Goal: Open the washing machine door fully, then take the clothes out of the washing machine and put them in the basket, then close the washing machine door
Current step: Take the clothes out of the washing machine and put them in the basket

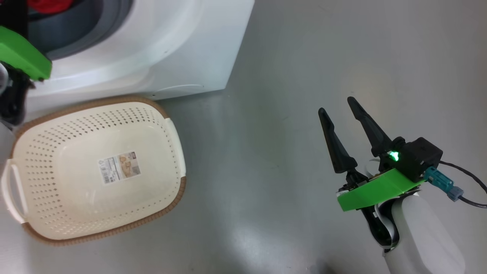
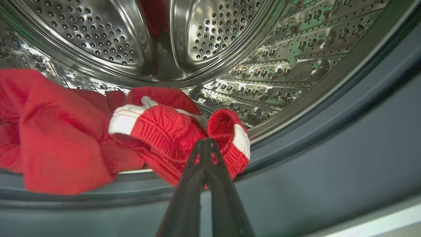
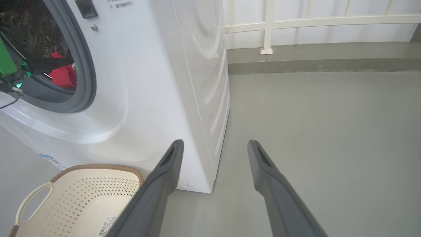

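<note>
The clothes (image 2: 65,131) are red with white-trimmed ribbed cuffs and lie heaped on the lip of the steel drum (image 2: 230,39). My left gripper (image 2: 205,142) is shut, its tips in front of the red fabric between two cuffs. The white washing machine (image 1: 182,45) stands at the upper left, its opening showing red clothes (image 3: 64,74); the washing machine door is out of view. In front of the machine the cream basket (image 1: 114,99) sits on the floor with nothing but a sticker in it. My right gripper (image 1: 336,104) hangs open over bare floor to the right, holding nothing.
Around the drum mouth runs the grey rubber ring (image 2: 329,158). Grey floor (image 1: 266,171) stretches to the right of the machine and basket. A white railing (image 3: 269,26) and a low kerb close off the far side. A black cable (image 1: 468,179) trails from my right wrist.
</note>
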Controlling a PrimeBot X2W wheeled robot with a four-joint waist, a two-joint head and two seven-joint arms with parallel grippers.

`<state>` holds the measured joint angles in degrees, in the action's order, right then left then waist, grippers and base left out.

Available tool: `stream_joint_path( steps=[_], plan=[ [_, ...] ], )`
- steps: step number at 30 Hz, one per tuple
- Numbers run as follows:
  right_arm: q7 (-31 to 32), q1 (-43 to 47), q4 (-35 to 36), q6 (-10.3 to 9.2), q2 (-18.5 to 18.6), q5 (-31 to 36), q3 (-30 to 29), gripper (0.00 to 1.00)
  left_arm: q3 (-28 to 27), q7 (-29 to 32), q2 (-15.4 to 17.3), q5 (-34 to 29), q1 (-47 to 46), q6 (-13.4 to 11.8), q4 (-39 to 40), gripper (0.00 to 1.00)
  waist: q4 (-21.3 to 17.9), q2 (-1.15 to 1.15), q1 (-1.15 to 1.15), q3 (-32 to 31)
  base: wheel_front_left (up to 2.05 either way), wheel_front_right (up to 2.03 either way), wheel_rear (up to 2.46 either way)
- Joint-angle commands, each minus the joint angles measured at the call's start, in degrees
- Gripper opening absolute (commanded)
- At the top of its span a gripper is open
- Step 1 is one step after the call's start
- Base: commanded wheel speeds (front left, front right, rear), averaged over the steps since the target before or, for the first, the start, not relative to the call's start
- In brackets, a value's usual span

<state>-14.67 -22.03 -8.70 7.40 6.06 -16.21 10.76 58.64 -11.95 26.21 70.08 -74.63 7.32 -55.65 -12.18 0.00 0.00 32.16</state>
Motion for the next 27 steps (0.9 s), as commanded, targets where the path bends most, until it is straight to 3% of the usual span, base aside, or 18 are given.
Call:
stream_joint_path(
  steps=[1,10,18,26,27],
  plan=[
    [-0.33,1.25,1.09,0.09,0.48,0.74,1.04,1.0,-1.01,-1.01,1.91,0.65,0.37,0.17,0.98,0.0,1.18,0.0,0.0,-1.19,0.0,0.0,0.0],
    [-0.33,2.39,0.88,0.09,2.19,0.48,-0.11,1.0,-3.26,-3.0,1.78,0.95,4.25,0.17,5.09,0.0,4.32,0.0,0.0,-4.34,0.0,0.0,0.0],
    [-0.33,3.88,1.0,0.09,3.66,0.28,-1.69,1.0,-17.13,-3.04,1.08,-7.72,12.86,0.17,11.26,0.0,6.98,0.0,0.0,-7.3,0.0,0.0,0.0],
    [-0.33,5.87,1.06,0.09,4.72,0.03,-2.87,1.0,-29.96,-3.04,-1.95,-19.88,24.15,0.17,17.38,0.0,9.35,0.0,0.0,-10.08,0.0,0.0,0.0],
    [-0.33,6.1,1.02,0.09,4.85,-0.03,-2.93,1.0,-31.41,-3.04,-2.47,-21.36,25.54,0.17,18.06,0.06,9.57,0.0,0.0,-10.41,0.0,0.0,0.0]
  ],
)
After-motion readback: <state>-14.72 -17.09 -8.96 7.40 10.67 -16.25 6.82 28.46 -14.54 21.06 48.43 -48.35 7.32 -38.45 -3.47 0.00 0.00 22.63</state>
